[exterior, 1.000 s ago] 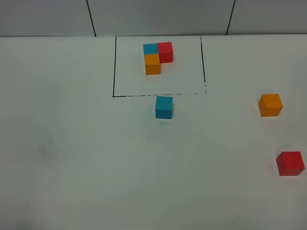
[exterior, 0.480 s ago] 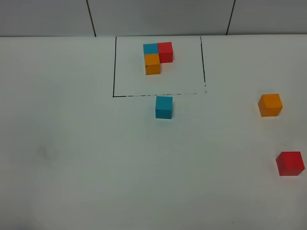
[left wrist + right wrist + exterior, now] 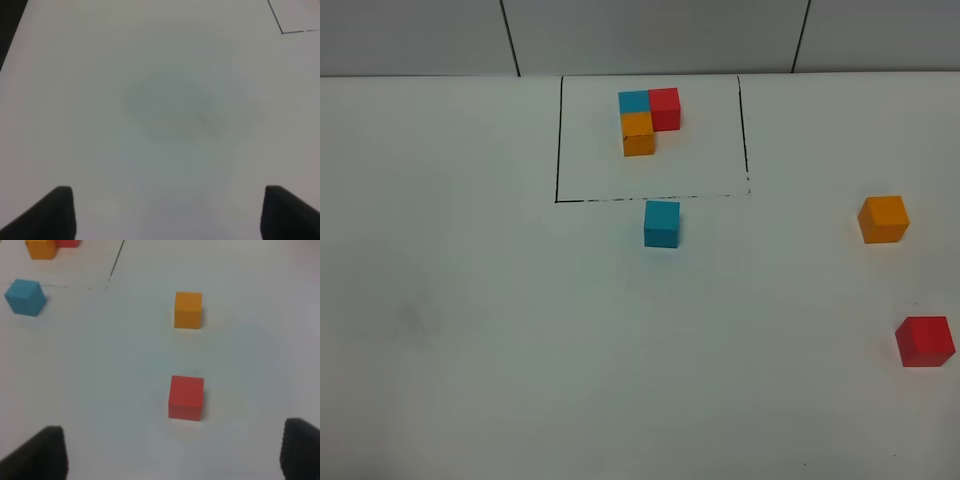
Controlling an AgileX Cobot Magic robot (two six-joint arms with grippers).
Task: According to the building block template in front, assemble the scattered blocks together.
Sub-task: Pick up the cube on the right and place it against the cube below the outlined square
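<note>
Sitting inside the black outlined rectangle (image 3: 559,140) drawn at the far side of the white surface (image 3: 470,300) is the building block template (image 3: 648,120). It is an L of three joined cubes: blue and red side by side at the back, orange in front of the blue one. The three loose cubes all lie outside that outline. The teal-blue cube (image 3: 661,223) stands just beside its near edge, close to the middle. The orange cube (image 3: 883,219) is well off to the right, and the red cube (image 3: 924,341) is nearer still, by the right edge. The left pincer (image 3: 170,202) is spread wide above bare surface. The right pincer (image 3: 175,437) is also spread wide, with the red cube ahead of its fingers, apart from them.
</note>
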